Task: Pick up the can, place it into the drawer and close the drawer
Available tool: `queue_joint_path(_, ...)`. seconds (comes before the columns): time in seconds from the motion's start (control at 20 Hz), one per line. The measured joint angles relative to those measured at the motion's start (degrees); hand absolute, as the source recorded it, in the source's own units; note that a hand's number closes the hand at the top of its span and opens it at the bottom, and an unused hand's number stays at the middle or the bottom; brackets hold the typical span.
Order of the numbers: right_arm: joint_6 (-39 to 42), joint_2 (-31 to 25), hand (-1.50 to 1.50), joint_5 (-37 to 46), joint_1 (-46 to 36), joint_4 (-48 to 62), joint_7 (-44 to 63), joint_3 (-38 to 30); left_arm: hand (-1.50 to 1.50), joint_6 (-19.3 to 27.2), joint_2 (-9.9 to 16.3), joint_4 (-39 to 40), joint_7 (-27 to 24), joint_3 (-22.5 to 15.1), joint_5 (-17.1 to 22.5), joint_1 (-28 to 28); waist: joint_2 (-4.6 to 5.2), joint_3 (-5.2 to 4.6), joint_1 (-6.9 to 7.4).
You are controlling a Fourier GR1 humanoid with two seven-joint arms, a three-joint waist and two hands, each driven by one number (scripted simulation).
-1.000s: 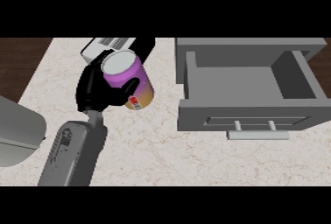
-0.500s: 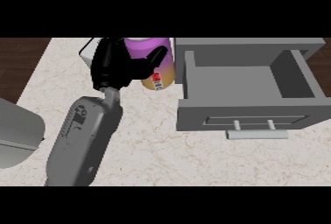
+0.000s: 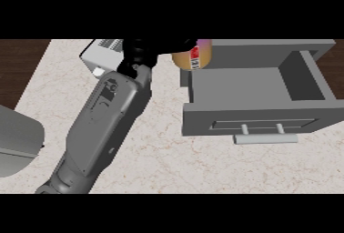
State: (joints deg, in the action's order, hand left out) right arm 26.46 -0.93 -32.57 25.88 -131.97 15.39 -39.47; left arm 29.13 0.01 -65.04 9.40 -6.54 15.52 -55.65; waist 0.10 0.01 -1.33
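The left hand [image 3: 151, 49] sits near the top of the view, its black fingers curled round the can [image 3: 192, 56], which juts out from the hand toward the drawer. Only the can's lower part shows: an orange-tan body with a red and white label patch and a trace of purple at its upper edge; the rest runs out of the view. The can hangs over the back left corner of the drawer [image 3: 259, 86], at or just across its left wall; whether it clears the rim I cannot tell. Its long axis appears to run roughly up and away from the camera, tilted a little, so it reads as close to upright, but with the top cut off which end is uppermost cannot be told.

The grey forearm [image 3: 101, 123] comes in from the lower left and stretches diagonally up to the hand. Since the can lies on the drawer side of the hand, the coming move is likely a short carry to the right and down into the open grey compartment.

The drawer stands pulled out, with its handle [image 3: 266, 138] facing the lower edge. Behind the hand a white box [image 3: 101, 54] rests on the pale worktop [image 3: 168, 164]. The right hand does not show.
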Motion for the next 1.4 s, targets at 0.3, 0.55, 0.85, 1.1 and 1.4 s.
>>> queue_joint_path(0.3, -0.36, 0.13, -1.5, 2.42, -2.62, 2.0, -0.66, 1.13, 1.5, 2.54, -0.01, 8.86, -1.98, -1.48, 3.79, -8.22, 0.11, 0.01, -0.22)
queue_joint_path(0.55, -0.2, -0.34, -1.5, 1.31, -2.59, 1.4, 0.0, 0.32, 1.5, 3.73, -0.02, 15.14, -4.49, -3.31, 8.09, -12.78, 0.14, 0.01, -0.64)
queue_joint_path(0.85, 0.74, 0.06, -1.5, 2.28, -3.02, 2.48, -1.09, 0.75, 1.5, 6.75, -0.01, 21.49, -6.87, -7.12, 14.19, -18.49, 0.27, 0.05, -1.31)
queue_joint_path(1.1, -0.36, -0.06, -1.5, 2.14, -3.37, 0.78, 0.31, 1.28, 1.5, 6.99, -0.01, 26.82, -9.72, -9.75, 18.52, -21.24, 0.42, 0.04, -1.76)
queue_joint_path(1.4, -0.25, -0.76, -1.5, 1.73, -4.56, 1.52, 0.82, 1.06, 1.5, 8.79, -0.02, 30.5, -11.25, -14.49, 23.89, -23.35, 0.5, 0.07, -2.31)
